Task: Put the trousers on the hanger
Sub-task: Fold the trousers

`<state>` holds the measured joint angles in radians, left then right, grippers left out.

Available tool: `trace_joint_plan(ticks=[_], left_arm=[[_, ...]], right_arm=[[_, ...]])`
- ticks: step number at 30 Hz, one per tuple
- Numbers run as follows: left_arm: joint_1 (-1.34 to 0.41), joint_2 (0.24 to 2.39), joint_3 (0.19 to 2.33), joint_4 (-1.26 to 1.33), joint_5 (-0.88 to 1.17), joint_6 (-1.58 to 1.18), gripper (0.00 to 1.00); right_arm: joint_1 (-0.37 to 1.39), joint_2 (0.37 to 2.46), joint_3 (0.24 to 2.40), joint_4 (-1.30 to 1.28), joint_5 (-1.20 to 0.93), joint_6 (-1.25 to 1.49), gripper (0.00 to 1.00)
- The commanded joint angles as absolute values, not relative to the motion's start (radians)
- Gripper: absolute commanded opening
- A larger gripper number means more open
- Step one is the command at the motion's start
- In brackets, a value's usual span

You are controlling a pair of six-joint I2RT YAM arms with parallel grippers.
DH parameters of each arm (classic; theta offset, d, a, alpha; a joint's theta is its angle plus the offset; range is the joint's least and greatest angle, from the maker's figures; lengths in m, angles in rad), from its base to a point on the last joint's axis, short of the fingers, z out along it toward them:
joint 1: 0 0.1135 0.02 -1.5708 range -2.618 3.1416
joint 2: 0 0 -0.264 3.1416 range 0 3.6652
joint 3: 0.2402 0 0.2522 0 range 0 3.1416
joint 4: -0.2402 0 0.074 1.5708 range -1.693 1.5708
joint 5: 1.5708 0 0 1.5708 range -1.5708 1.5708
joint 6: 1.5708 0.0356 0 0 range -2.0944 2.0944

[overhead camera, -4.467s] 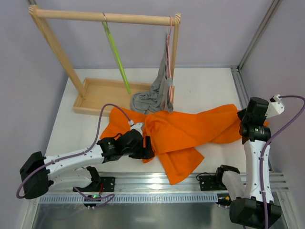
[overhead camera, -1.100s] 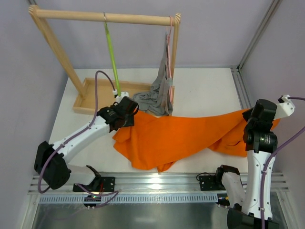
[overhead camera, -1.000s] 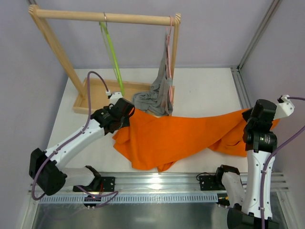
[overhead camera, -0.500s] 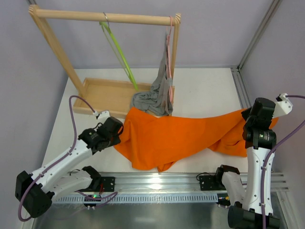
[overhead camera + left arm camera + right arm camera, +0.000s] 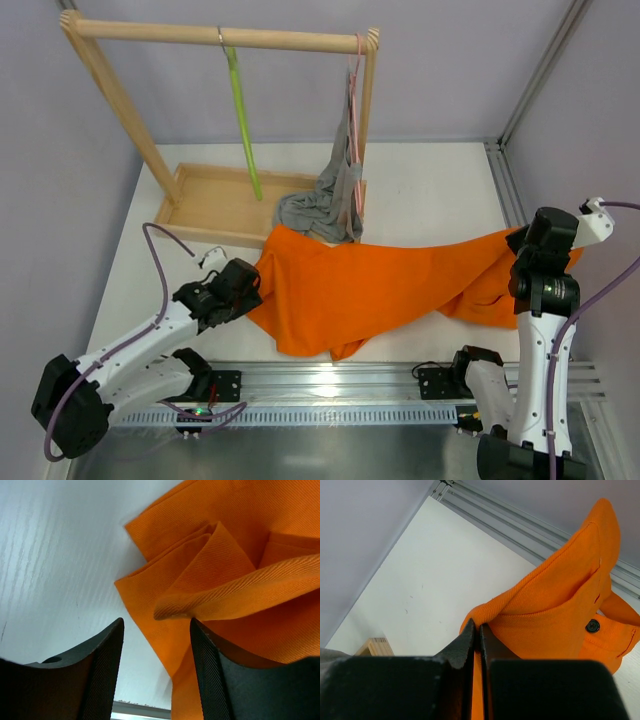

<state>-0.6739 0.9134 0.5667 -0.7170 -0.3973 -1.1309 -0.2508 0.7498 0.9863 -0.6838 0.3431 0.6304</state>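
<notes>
withdrawn from the rack, left gripper (image 5: pixel 156 622) sits at the trousers' (image 5: pixel 370 285) left edge, jaws spread beside a raised fold. right gripper (image 5: pixel 479 627) pinches the buttoned end. trousers sprawl across the table; hanger (image 5: pixel 241 120) hangs bare, draping not begun.
</notes>
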Motion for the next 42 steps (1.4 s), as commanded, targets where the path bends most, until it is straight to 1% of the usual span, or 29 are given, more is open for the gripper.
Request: trace_joint_plan(ticks=[1,11,15,22,23,25,26,28,30,31,33,36,37,39,41,42], left_arm=[[-0.672,0.954,0.554,-0.644,-0.397,-1.187,0.56],[-0.670,0.994,0.489,-0.609,-0.385,-1.249,0.46],[-0.670,0.997,0.466,-0.577,-0.399,-1.253,0.47],[-0.657,1.110,0.482,-0.522,-0.402,-1.229,0.46],[-0.654,1.139,0.483,-0.517,-0.400,-1.224,0.45],[-0.647,1.161,0.483,-0.506,-0.388,-1.218,0.40],[-0.647,1.170,0.480,-0.499,-0.382,-1.215,0.29],[-0.646,1.167,0.476,-0.494,-0.370,-1.212,0.22],[-0.644,1.138,0.486,-0.509,-0.373,-1.204,0.11],[-0.644,1.125,0.491,-0.526,-0.379,-1.201,0.01],[-0.644,1.063,0.526,-0.587,-0.403,-1.195,0.00],[-0.644,0.959,0.609,-0.716,-0.507,-1.172,0.00],[-0.641,0.934,0.633,-0.745,-0.582,-1.167,0.00],[-0.627,0.870,0.698,-0.839,-0.661,-1.137,0.00],[-0.617,0.827,0.855,-0.935,-0.770,-1.102,0.00],[-0.615,0.827,0.856,-0.975,-0.811,-1.100,0.00]], right_arm=[[-0.255,0.739,0.991,-0.632,0.337,0.623,0.04],[-0.255,0.739,0.977,-0.620,0.345,0.612,0.04],[-0.255,0.741,0.966,-0.617,0.347,0.612,0.04],[-0.255,0.741,0.962,-0.611,0.341,0.615,0.04],[-0.255,0.741,0.963,-0.609,0.342,0.614,0.04],[-0.253,0.741,0.957,-0.612,0.348,0.612,0.04],[-0.255,0.739,0.957,-0.612,0.351,0.608,0.04],[-0.253,0.742,0.957,-0.614,0.365,0.604,0.04],[-0.255,0.739,0.962,-0.618,0.368,0.603,0.04],[-0.255,0.739,0.965,-0.621,0.367,0.606,0.04],[-0.253,0.739,0.980,-0.632,0.362,0.610,0.04],[-0.255,0.726,1.002,-0.655,0.336,0.620,0.04],[-0.255,0.721,1.005,-0.663,0.312,0.623,0.04],[-0.253,0.706,1.009,-0.669,0.288,0.626,0.04],[-0.255,0.689,1.034,-0.707,0.276,0.629,0.04],[-0.255,0.689,1.051,-0.707,0.275,0.629,0.04]])
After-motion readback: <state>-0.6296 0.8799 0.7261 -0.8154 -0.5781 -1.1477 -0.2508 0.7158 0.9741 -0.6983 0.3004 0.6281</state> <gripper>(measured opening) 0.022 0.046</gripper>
